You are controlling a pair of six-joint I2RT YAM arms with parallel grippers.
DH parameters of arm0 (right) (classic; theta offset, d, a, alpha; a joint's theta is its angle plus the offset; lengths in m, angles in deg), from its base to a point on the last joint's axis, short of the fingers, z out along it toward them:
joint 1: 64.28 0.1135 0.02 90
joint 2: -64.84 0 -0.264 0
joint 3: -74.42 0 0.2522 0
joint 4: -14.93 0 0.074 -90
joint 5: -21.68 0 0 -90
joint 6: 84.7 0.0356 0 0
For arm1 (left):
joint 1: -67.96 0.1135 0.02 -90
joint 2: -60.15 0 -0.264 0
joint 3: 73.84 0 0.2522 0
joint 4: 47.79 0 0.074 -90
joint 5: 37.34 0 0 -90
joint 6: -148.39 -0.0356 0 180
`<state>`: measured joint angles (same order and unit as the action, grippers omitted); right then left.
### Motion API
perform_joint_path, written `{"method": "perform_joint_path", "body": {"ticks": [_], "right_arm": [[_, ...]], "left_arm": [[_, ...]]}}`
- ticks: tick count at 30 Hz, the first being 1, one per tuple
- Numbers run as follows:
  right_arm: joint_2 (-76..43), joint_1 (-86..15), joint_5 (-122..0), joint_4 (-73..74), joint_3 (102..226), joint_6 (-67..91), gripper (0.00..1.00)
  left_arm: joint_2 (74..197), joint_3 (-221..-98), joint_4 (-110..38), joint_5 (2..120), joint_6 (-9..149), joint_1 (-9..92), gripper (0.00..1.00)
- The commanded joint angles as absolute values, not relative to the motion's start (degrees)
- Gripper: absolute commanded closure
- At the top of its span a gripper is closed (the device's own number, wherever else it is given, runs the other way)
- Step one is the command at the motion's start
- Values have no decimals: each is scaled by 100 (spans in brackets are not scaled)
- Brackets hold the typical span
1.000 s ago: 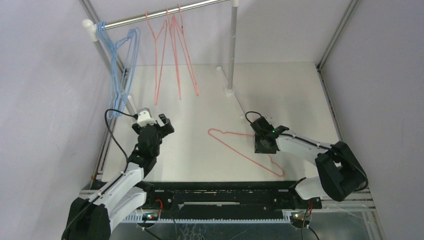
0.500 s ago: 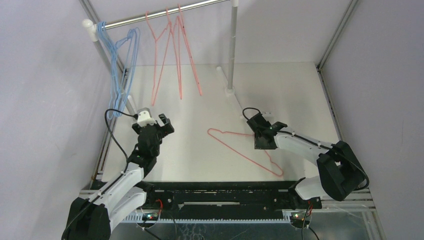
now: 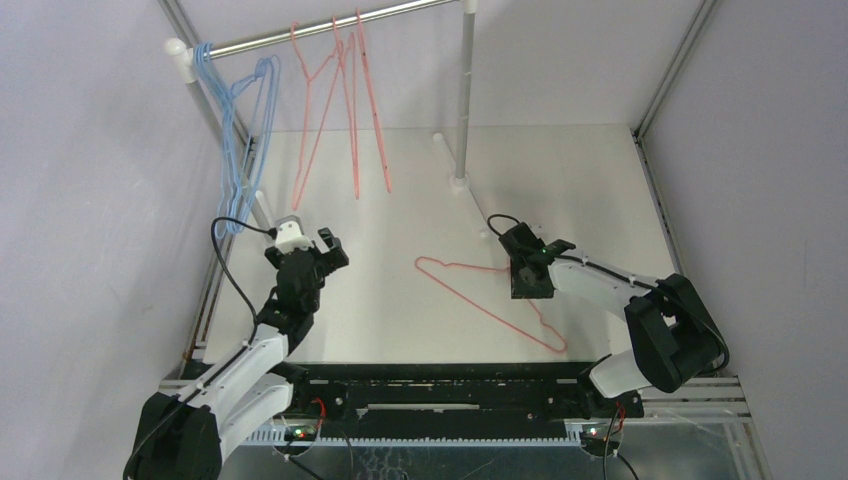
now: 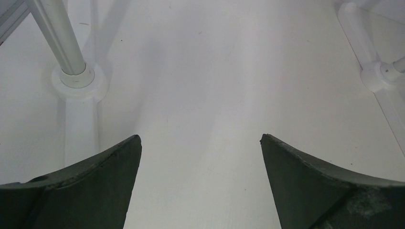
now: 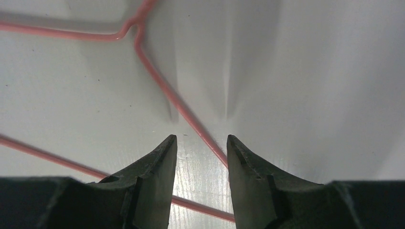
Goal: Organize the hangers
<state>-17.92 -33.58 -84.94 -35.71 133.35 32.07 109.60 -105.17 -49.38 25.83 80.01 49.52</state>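
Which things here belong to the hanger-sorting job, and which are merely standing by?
Job: pink hanger on the table; hung pink hangers; hung blue hangers; right gripper.
Standing by: silver rail; white table; left gripper.

Right gripper (image 3: 528,291) over pink hanger (image 3: 480,303) flat on table (image 3: 590,190).

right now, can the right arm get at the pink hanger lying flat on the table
Probably yes. The right arm hangs low over the pink hanger, jaws open with the wire running between their tips; nothing stands in the way.
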Motion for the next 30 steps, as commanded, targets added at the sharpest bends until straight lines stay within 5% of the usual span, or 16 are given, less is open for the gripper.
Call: {"method": "perform_joint_path", "body": {"ticks": [1,18,22,26,30], "right_arm": [[-1810,-3476,-8142,-3372,13346,2943,49],[-2181,-3595,-8047,-3466,13386,2869,55],[-2278,-3610,-7998,-3486,13382,2866,69],[-2350,-3620,-7975,-3512,13392,2865,100],[-2407,-3472,-8007,-3537,13419,2885,100]], "left_arm": [[10901,-10413,-5161,2520,8071,4985,0],[10835,-10386,-5178,2502,8079,4993,0],[10829,-10386,-5178,2497,8071,4991,0],[10813,-10378,-5178,2501,8071,4986,1],[10793,-10369,-5176,2497,8074,4985,1]]}}
